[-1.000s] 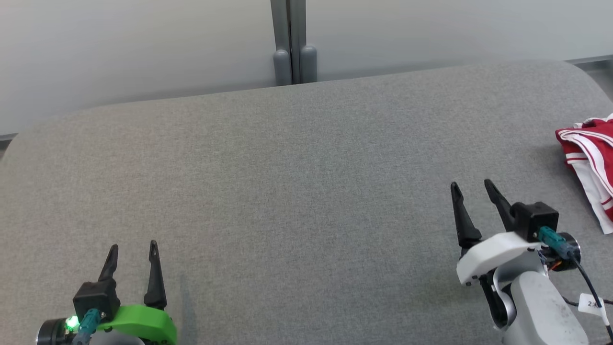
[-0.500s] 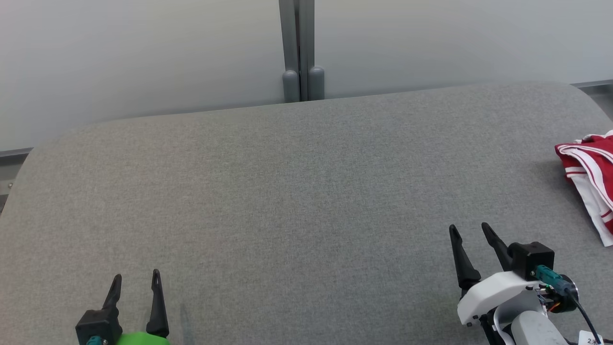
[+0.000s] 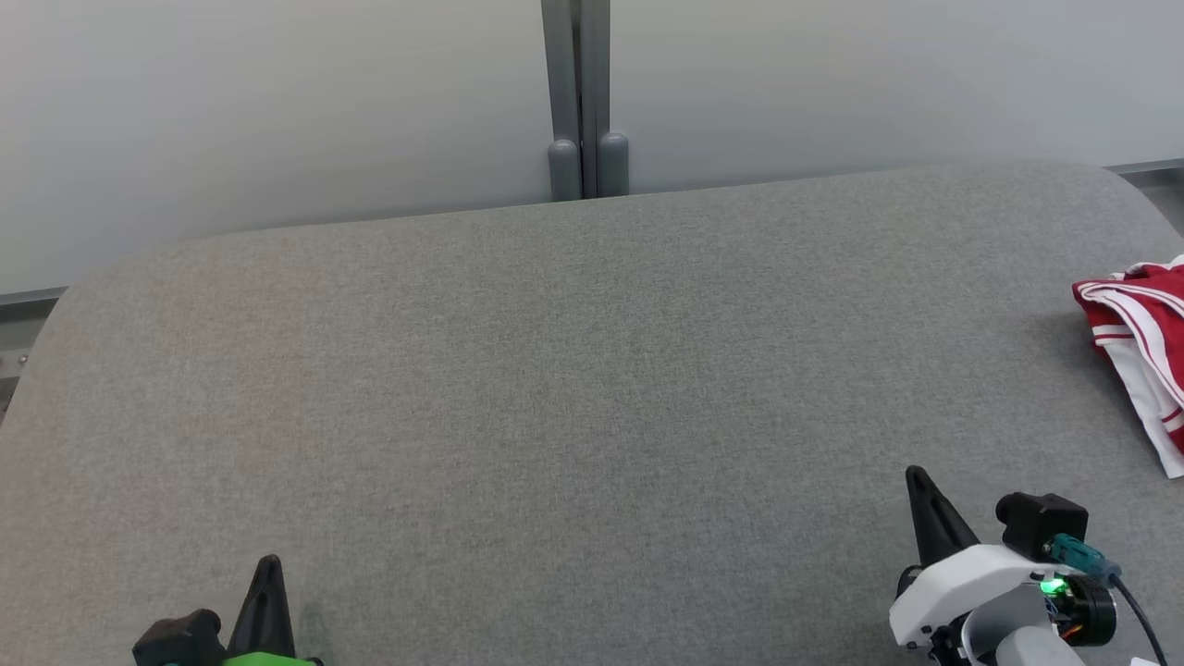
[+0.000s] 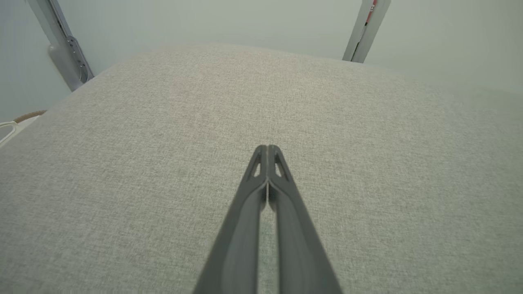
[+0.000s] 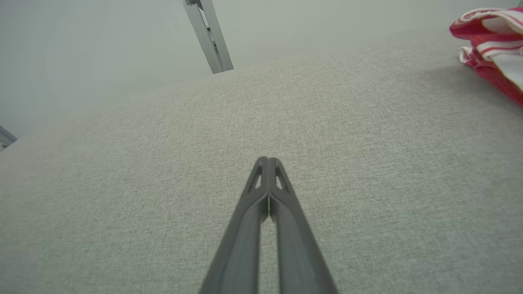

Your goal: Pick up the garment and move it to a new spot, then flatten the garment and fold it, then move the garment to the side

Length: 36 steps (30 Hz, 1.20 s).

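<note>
Both closed tight and empty, left pincer [image 3: 267, 583] and right pincer [image 3: 923, 495] hang over the grey fabric tabletop [image 3: 555, 370]. The red-white garment [image 3: 1136, 324] lies folded at its right edge. A pale wall [image 3: 277, 111] and post [image 3: 575, 83] stand behind.

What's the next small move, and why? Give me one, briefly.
Probably keep both grippers shut and settle the arms at rest. Their jaws are shut on nothing above the bare grey padding, while the red-and-white garment lies folded at the padding's right edge, nearer the right arm than the left gripper.
</note>
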Motion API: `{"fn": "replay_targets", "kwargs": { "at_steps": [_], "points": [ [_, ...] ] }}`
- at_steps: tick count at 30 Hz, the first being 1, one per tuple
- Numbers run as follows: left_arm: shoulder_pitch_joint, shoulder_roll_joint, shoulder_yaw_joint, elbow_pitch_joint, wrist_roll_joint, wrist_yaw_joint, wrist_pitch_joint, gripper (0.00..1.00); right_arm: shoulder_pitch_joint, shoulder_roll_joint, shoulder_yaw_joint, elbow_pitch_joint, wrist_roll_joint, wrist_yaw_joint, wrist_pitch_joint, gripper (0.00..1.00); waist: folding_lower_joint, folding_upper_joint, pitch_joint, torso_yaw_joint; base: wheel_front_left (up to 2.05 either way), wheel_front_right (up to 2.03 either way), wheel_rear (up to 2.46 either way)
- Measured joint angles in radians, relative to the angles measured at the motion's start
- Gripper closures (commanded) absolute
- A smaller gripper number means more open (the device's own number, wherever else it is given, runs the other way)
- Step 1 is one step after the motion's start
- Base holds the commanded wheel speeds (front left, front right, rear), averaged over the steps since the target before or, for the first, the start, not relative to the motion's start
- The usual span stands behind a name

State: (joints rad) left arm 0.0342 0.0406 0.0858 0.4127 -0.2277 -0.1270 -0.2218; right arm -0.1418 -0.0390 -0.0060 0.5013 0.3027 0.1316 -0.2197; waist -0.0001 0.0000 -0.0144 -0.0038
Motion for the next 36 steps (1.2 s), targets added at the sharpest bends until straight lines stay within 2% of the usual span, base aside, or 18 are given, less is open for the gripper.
{"fn": "replay_targets", "kwargs": {
  "at_steps": [18,36],
  "points": [
    [-0.02,0.0,0.001,-0.046,-0.33,0.0,0.072,1.0,0.007,-0.001,-0.02,-0.064,0.309,0.0,0.072,1.0,0.0,0.0,0.003,0.001,0.0,0.0,0.0],
    [-0.048,0.001,0.007,-0.077,-0.592,0.0,0.139,1.0,0.01,-0.002,-0.042,-0.112,0.56,0.0,0.137,1.0,0.0,0.0,0.005,0.001,0.0,0.0,0.0]
  ]
}}
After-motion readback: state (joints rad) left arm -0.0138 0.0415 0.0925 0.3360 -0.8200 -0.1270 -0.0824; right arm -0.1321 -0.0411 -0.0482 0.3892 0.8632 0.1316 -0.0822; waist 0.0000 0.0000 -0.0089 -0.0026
